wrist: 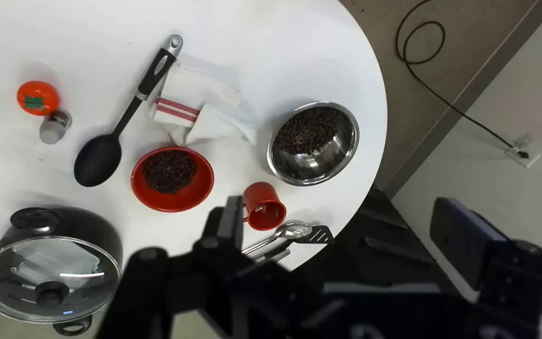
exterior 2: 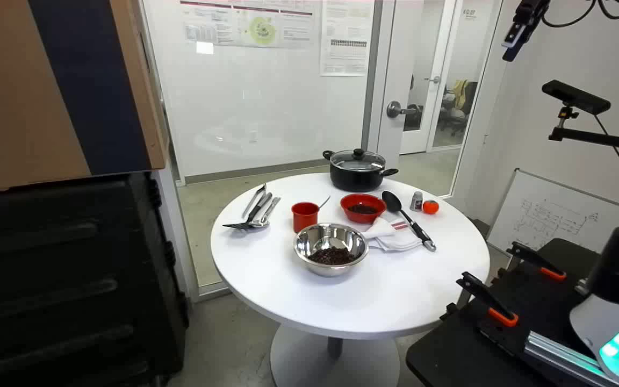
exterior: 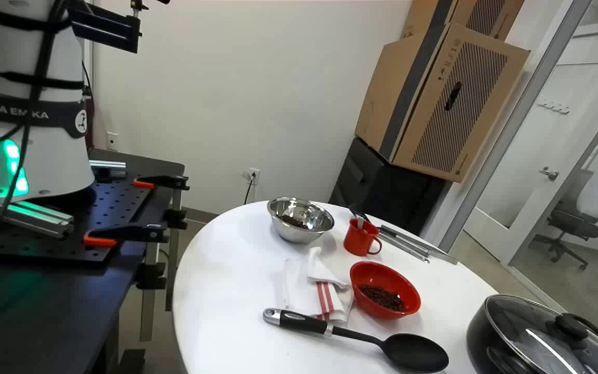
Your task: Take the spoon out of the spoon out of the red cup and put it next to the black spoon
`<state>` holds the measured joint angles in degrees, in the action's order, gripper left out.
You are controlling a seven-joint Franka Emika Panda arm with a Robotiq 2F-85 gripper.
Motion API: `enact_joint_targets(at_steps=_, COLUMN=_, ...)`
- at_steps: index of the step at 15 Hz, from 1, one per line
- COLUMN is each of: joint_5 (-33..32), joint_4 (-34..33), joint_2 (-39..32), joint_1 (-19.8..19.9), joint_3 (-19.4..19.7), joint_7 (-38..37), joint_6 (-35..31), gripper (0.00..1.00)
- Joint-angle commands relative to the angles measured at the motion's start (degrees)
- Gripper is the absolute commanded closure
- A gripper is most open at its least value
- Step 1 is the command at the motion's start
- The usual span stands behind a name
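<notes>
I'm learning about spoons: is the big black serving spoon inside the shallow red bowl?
No, the wrist view shows the black spoon lying on the round white table, beside the red bowl.

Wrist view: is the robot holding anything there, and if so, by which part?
Nothing is held: the end effector is wide open, jaws apart. The spoon rests in the red cup.
</notes>
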<state>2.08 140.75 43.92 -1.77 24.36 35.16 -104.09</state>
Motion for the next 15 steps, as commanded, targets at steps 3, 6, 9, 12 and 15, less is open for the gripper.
enact_joint_targets(at_steps=3, joint_5=1.0, joint_4=-0.1, joint_2=-0.5, joint_1=1.6, joint_3=-1.1, joint_7=0.9, joint_6=0.1, gripper=0.0)
enact_joint_targets(at_steps=6, joint_5=1.0, joint_4=-0.1, joint_2=-0.5, joint_1=1.6, joint_3=-1.1, joint_7=0.9, joint_6=0.1, gripper=0.0)
enact_joint_targets(at_steps=9, joint_5=1.0, joint_4=-0.1, joint_2=-0.5, joint_1=1.6, joint_3=-1.1, joint_7=0.9, joint_6=0.1, gripper=0.0)
enact_joint_targets(at_steps=12, joint_5=1.0, joint_4=-0.1, joint_2=-0.5, joint_1=1.6, joint_3=-1.1, joint_7=0.9, joint_6=0.1, gripper=0.0)
enact_joint_targets(at_steps=15, joint_5=0.7, joint_4=0.7, joint_2=-0.9, joint_1=1.8, joint_3=-2.0, joint_7=1.0, joint_6=-0.9, gripper=0.0)
